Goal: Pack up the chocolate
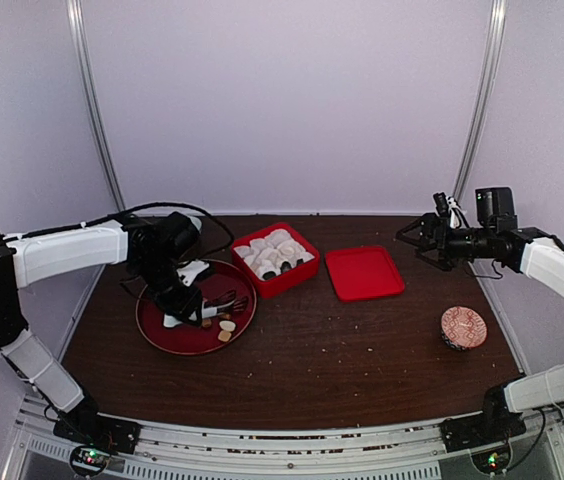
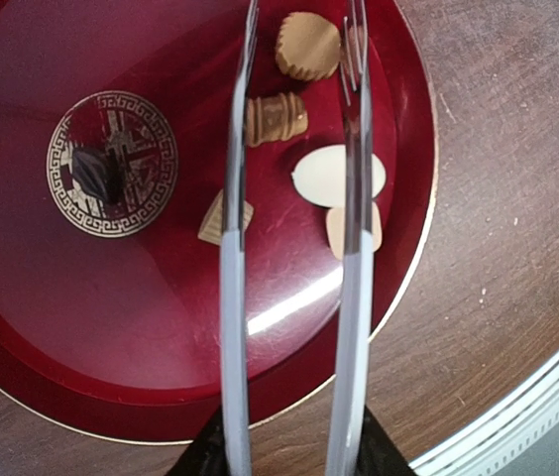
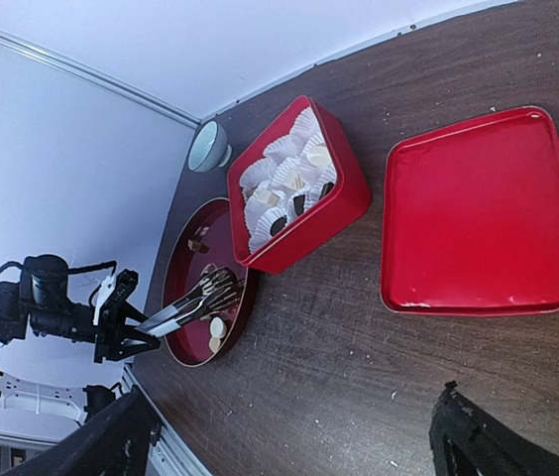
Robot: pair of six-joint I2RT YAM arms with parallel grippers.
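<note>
Brown table point(image 1: 362, 350): left end effector point(image 1: 180, 298) half-closed, gripping tongs point(image 2: 233, 297).

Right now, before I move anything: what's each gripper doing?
Left gripper: closed on the metal tongs, tips over the red plate.
Right gripper: open, holding nothing.
</note>
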